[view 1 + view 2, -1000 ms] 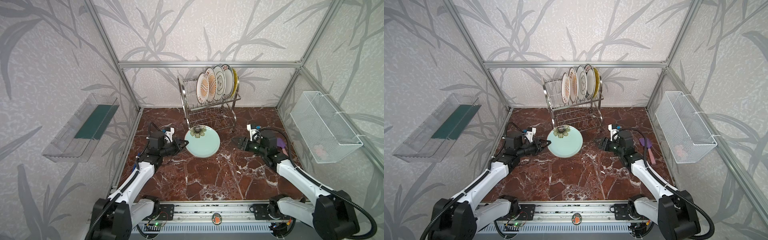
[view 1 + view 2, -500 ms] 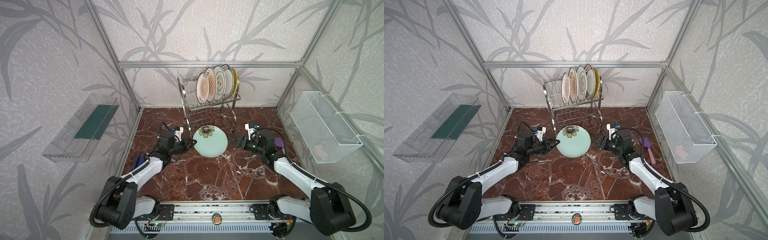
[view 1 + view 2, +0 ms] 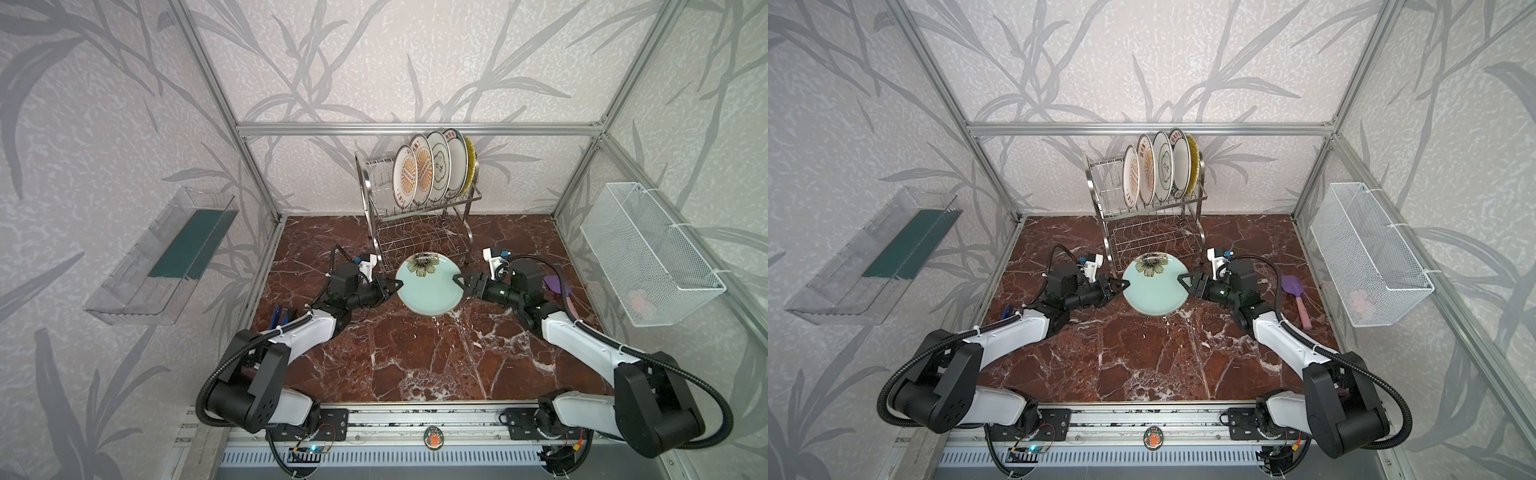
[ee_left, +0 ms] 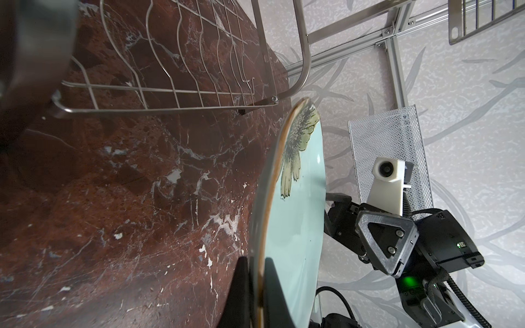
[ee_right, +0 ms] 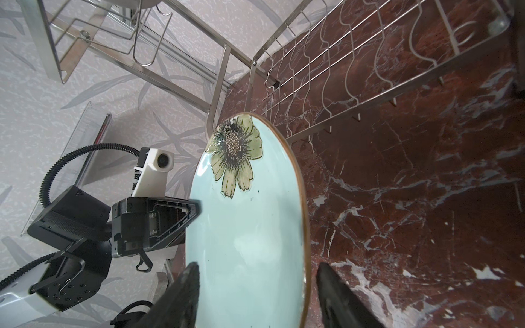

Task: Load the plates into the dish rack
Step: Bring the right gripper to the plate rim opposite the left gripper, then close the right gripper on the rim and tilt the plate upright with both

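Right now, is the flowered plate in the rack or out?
Out: left hand grips the flowered plate in front of the dish rack.

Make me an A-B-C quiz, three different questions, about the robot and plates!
1. Where is the flower plate? A) between the left gripper and right gripper, in front of the dish rack B) in the rack C) behind it
2. How many plates stand in the rack? A) three B) five C) seven
3. The left gripper's fingers are: A) spread wide B) out of sight C) shut on the flower plate's rim
Answers: A, it hangs between the grippers in both top views; B, five rims show; C, the left wrist view shows them pinching it.
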`<action>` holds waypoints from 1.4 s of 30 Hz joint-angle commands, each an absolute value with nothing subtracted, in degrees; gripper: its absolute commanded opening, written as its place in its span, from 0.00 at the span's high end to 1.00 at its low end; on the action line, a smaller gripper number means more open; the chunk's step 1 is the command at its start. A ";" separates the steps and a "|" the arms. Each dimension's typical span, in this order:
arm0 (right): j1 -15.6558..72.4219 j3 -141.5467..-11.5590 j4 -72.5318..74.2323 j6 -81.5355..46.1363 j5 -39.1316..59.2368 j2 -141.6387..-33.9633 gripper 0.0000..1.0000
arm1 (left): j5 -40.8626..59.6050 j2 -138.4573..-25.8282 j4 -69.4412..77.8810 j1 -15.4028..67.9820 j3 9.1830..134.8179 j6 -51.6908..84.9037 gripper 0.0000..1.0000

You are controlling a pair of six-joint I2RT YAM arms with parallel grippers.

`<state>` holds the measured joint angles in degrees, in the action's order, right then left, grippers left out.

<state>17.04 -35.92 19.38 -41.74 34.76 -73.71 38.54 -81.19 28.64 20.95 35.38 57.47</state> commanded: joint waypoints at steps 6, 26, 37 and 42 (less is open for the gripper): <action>17.64 -36.13 22.15 -42.75 35.96 -74.57 0.41 | 40.96 -81.00 39.72 21.52 37.35 59.82 1.00; 19.03 -35.76 30.21 -48.77 36.57 -78.38 0.64 | 41.20 -81.55 41.74 22.14 37.64 60.12 1.00; 19.95 -35.87 31.80 -49.61 36.47 -79.64 0.70 | 41.26 -81.20 41.46 22.32 37.52 59.96 1.00; 20.22 -36.03 32.74 -50.12 36.65 -80.28 0.74 | 41.31 -81.20 41.53 22.32 37.48 59.85 1.00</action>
<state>19.55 -35.83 29.32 -49.87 35.46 -79.96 38.87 -82.17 33.98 21.80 35.38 58.74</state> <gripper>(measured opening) 0.272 0.048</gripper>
